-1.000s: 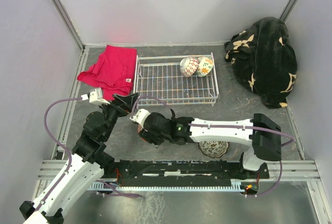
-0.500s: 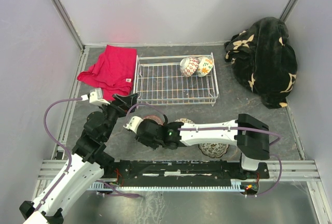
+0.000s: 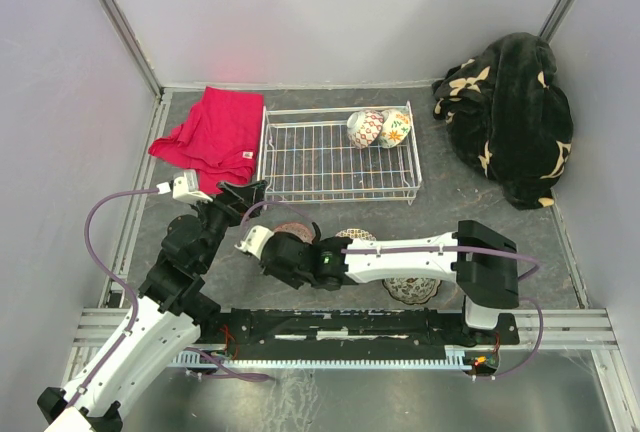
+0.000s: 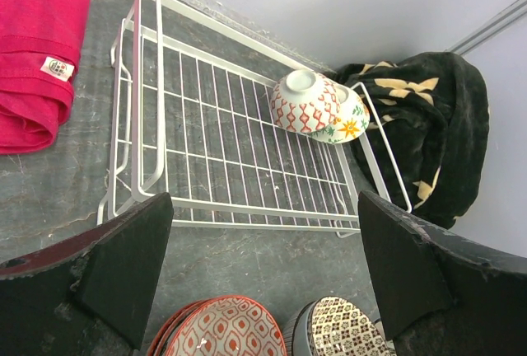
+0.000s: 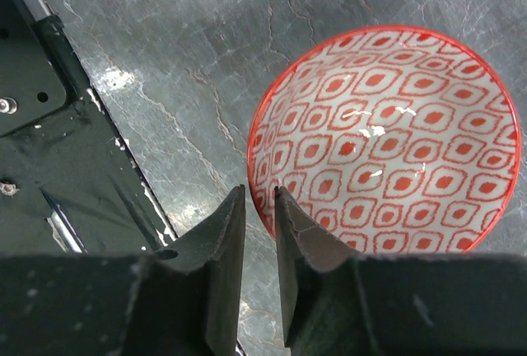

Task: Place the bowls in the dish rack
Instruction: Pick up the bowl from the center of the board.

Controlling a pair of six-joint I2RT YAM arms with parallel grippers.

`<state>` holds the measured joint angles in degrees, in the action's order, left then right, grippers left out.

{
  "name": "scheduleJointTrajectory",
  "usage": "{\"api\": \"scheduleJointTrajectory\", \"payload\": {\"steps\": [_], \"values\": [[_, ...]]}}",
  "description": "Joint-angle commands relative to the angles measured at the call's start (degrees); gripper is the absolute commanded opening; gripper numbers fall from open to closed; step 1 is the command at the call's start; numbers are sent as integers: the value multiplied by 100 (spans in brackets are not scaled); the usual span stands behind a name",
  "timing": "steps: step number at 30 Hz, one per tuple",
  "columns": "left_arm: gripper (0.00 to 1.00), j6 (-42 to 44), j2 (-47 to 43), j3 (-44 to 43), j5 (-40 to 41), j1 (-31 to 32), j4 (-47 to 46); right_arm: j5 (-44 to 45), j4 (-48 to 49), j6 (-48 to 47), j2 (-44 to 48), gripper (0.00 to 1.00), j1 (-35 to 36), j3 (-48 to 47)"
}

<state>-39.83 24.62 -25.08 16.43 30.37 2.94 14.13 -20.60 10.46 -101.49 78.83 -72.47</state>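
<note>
Right fingers (image 5: 221, 278) straddle rim of red-lattice ceramic bowl (image 5: 387, 142); firm clamp, cannot tell. Left fingers (image 4: 123, 265) spread wide, empty. Confirm pinch before lifting toward white wire dish rack (image 4: 156, 84).

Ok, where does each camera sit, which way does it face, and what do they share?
Top external: above and behind the bases, looking down on the table; both arms show.
Left wrist: on the left arm, facing forward at the dish rack; fingers of the open left gripper frame it.
Right wrist: facing straight down at the red lattice bowl; the right gripper straddles its rim.
Shared: top and left wrist both see the rack; that bowl shows in all three.
</note>
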Motion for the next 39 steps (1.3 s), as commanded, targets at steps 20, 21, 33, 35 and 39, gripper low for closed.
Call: {"api": "scheduleJointTrajectory", "payload": {"steps": [20,21,33,35,39], "values": [[99,64,-11,-48,1,29,-232,554,-155,-207,-125,2,228,-443],[99,64,-12,-54,1,30,-232,602,-128,-230,-47,2,244,-417],[99,63,-35,-43,21,24,-232,729,-56,-303,736,2,390,-432],[99,64,-38,-38,19,29,-232,686,-67,-291,848,2,388,-443],[99,65,-54,-41,19,22,-232,586,-121,-261,1048,2,388,-499]]}}
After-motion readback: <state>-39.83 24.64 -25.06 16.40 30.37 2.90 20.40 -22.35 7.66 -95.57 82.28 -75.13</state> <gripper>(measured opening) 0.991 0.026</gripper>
